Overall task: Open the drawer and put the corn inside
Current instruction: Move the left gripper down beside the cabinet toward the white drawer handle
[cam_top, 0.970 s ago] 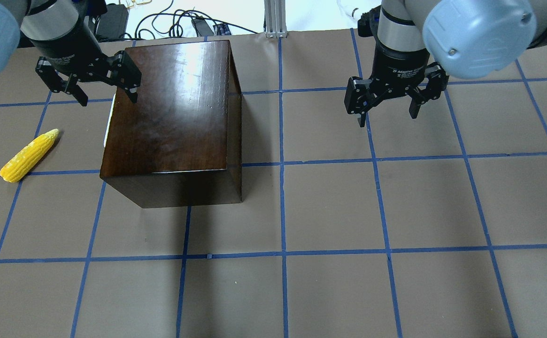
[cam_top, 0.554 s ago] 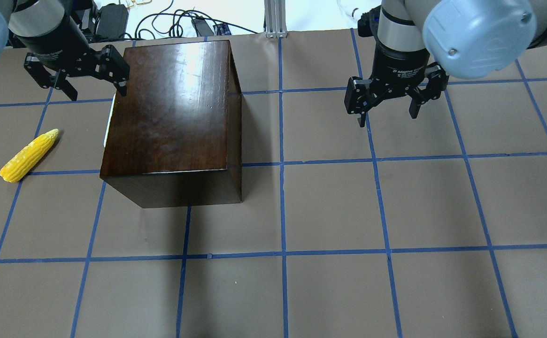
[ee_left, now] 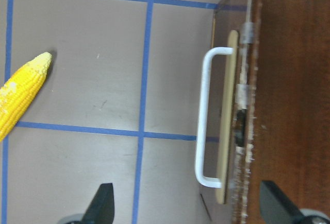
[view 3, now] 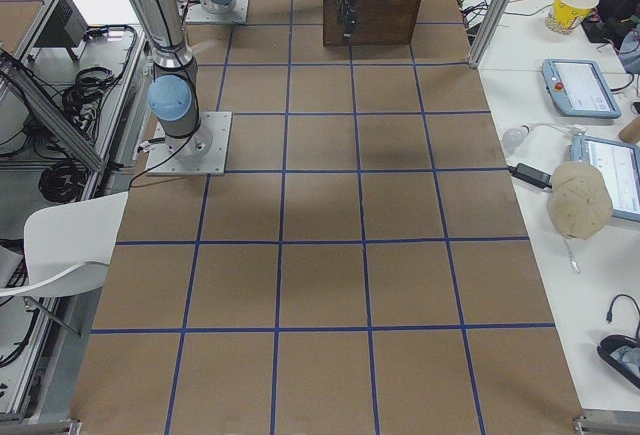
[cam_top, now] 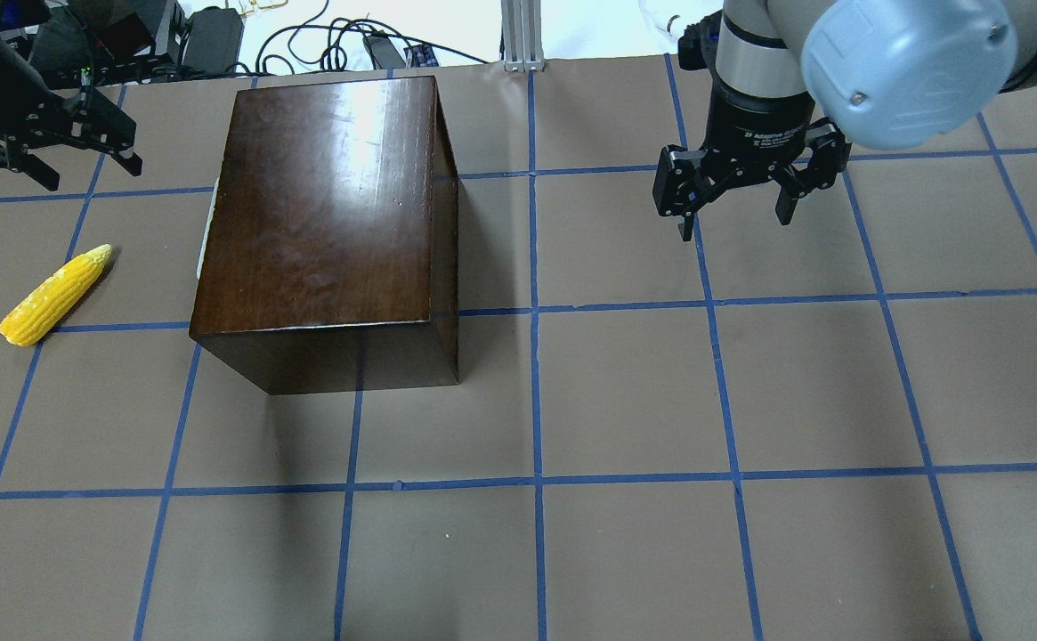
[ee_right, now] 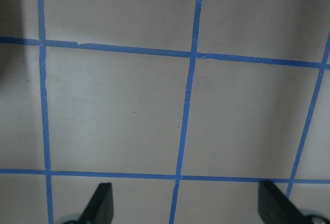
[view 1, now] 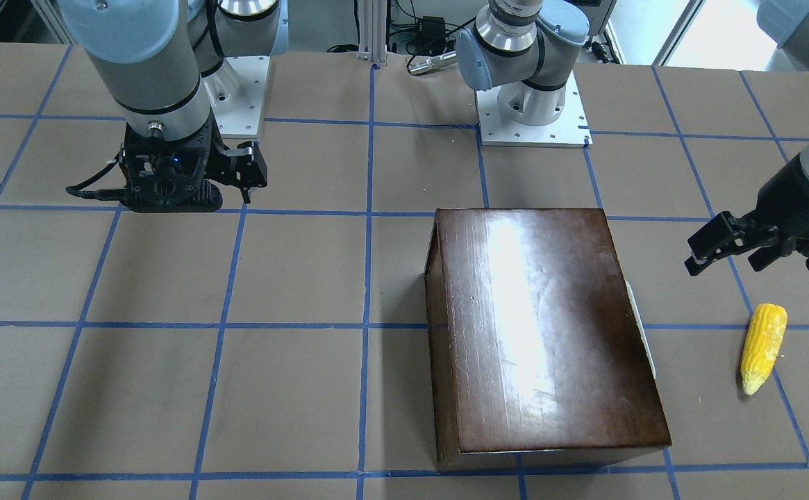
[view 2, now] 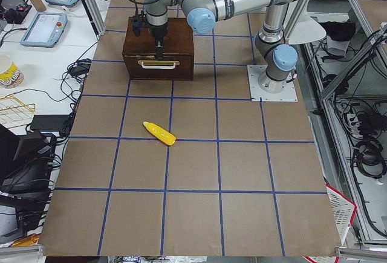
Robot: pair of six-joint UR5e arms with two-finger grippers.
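The glossy dark-brown box (cam_top: 331, 214) stands left of centre, and its drawer is shut. The drawer's worn front (view 2: 158, 66) faces the table's left end and carries a white handle (ee_left: 205, 121). The yellow corn (cam_top: 55, 294) lies on the table left of the box; it also shows in the front view (view 1: 764, 345) and in the left wrist view (ee_left: 20, 103). My left gripper (cam_top: 91, 174) is open and empty. It hovers off the box's far-left corner, above the handle side. My right gripper (cam_top: 736, 224) is open and empty above bare table, far right of the box.
The table is brown paper with a blue tape grid (cam_top: 536, 307). Cables and power bricks (cam_top: 215, 40) lie beyond the far edge. An aluminium post (cam_top: 522, 36) stands at the back centre. The two arm bases (view 1: 532, 111) sit at the robot's side.
My left gripper has moved left, off the box's far-left top corner and out over the table beside the drawer front. The right arm, box and corn have not moved.
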